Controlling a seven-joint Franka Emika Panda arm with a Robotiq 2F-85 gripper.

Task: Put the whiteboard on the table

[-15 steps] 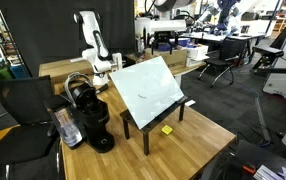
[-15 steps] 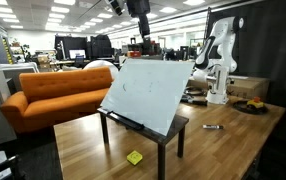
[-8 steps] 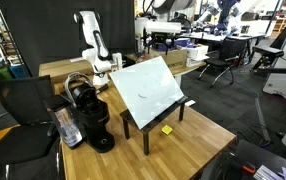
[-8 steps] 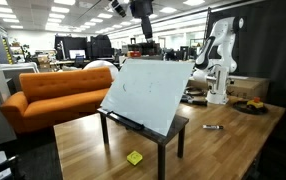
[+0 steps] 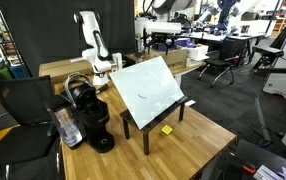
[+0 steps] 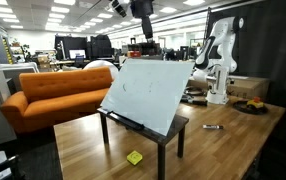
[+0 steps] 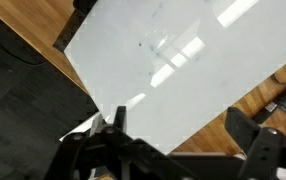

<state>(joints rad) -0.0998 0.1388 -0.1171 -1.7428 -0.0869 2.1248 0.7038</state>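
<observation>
The whiteboard (image 5: pixel 148 87) is a glossy white panel. It leans tilted on a small dark brown stand (image 5: pixel 135 126) that sits on the light wooden table (image 5: pixel 198 142). Both exterior views show it; it also appears in the other exterior view (image 6: pixel 148 92) on the stand (image 6: pixel 171 134). In the wrist view the whiteboard (image 7: pixel 173 60) fills most of the picture, with the table (image 7: pixel 268 90) beside it. My gripper (image 7: pixel 181 138) is open and empty, hanging above the board's edge. In an exterior view it sits high above the board (image 6: pixel 141 10).
A black coffee machine (image 5: pixel 90 116) stands on the table next to the stand. A small yellow object (image 6: pixel 134 157) lies in front of the stand. A marker (image 6: pixel 212 127) and an emergency stop button (image 6: pixel 248 104) lie near the robot base (image 6: pixel 219 90). An orange sofa (image 6: pixel 43 95) and a black chair (image 5: pixel 18 112) flank the table.
The gripper has shifted very slightly high above the board. The whiteboard and stand have not moved.
</observation>
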